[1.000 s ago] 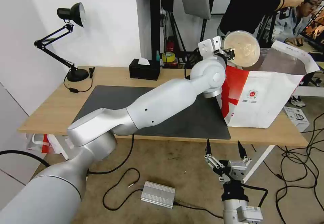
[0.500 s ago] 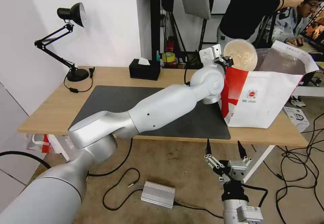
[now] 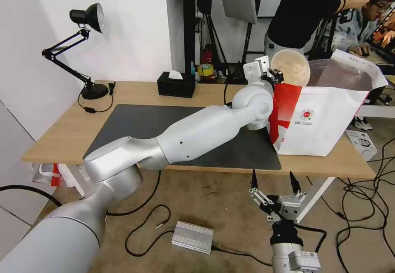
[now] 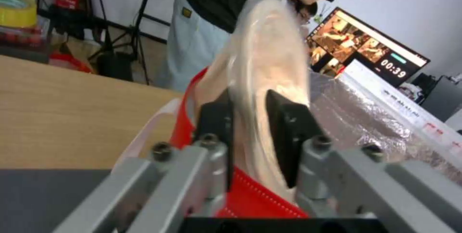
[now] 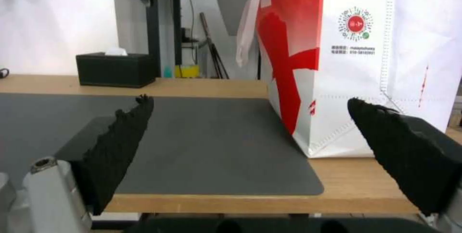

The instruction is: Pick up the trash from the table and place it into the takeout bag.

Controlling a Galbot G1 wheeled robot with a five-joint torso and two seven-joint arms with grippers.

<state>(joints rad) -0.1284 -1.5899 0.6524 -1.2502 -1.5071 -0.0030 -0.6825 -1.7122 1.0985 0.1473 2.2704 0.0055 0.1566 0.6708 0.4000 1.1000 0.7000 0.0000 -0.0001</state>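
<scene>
Risk: left gripper (image 3: pixel 275 75) has the shallow beige bowl (image 3: pixel 290 67) pinched by the rim only, tilted on edge at the red side wall of the takeout bag (image 3: pixel 325 116), upper right of head view; if let go there it could catch the bag lip and drop outside onto the table (image 3: pixel 135 94), or nudge the bag over. Bowl looks thin, pale pulp, round, w/ faint residue inside. Right gripper (image 3: pixel 275 181) idle at lower right, below the table edge, jaws spread wide, nothing in them.

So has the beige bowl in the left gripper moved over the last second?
Yes. Held by the left gripper, the beige bowl has dropped toward the takeout bag mouth, shifting slightly left; its lower edge now sits behind the bag's rim.
</scene>
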